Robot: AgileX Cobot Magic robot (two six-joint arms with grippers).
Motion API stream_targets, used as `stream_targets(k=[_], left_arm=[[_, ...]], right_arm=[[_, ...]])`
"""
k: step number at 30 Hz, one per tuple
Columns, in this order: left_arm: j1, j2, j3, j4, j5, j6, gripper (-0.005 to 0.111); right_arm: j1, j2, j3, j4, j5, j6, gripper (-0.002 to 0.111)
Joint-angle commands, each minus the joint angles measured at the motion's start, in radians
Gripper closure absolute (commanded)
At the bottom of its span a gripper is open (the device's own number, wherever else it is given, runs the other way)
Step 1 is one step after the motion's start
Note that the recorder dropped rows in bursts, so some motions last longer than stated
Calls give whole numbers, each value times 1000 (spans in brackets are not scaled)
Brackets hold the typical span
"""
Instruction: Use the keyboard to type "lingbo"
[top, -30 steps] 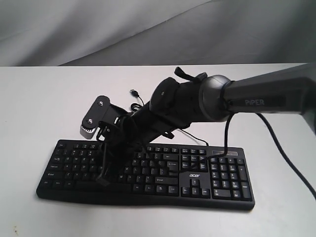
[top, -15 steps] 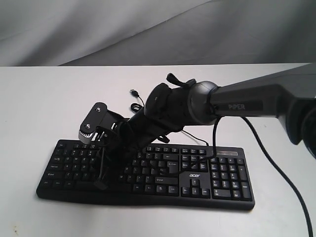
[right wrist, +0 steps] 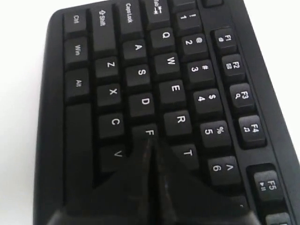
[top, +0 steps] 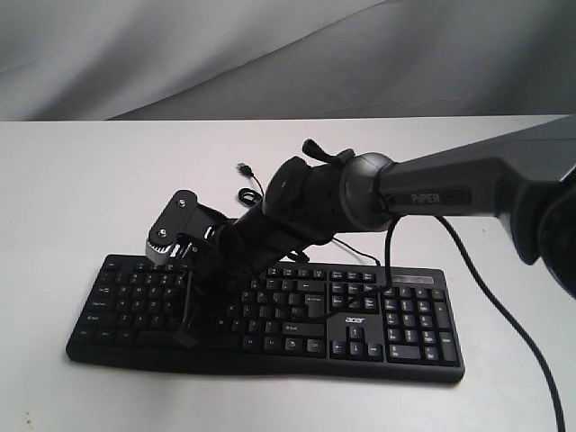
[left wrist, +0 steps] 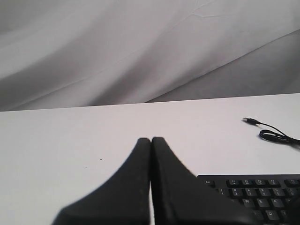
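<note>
The black acer keyboard [top: 405, 324] lies across the white table, number pad to the right. My right arm reaches across the middle. Its gripper [top: 186, 335] is shut and points steeply down at the left half of the keys. In the right wrist view the closed tips [right wrist: 151, 140] sit just past the F key [right wrist: 149, 132], between V and T, hiding the key beneath; contact cannot be told. The left gripper [left wrist: 151, 139] is shut on nothing above bare table beside the keyboard's Esc corner [left wrist: 262, 197]. It does not show in the exterior view.
The keyboard's thin black USB cable [top: 244, 169] loops on the table behind it, its plug lying loose [left wrist: 251, 121]. A grey cloth backdrop [top: 270, 54] hangs behind the white table. The right arm's own cable [top: 486, 297] trails over the number pad side.
The right arm's forearm has swung a little left and its wrist has sunk slightly. The fingertips stay over about the same keys.
</note>
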Motion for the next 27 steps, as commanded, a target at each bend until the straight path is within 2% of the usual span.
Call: stream_targets(k=[1,8,27], left_arm=[[-5,-5,5,0,-6,-2,106],[-5,-5,5,0,-6,-2,106],[-5,-5,5,0,-6,-2,106]], right_arm=[[2,-3,-6,-1,17,2,108],[2,-64,-6,-53,92,50,108],[2,-39,6,-53,96,58,108]])
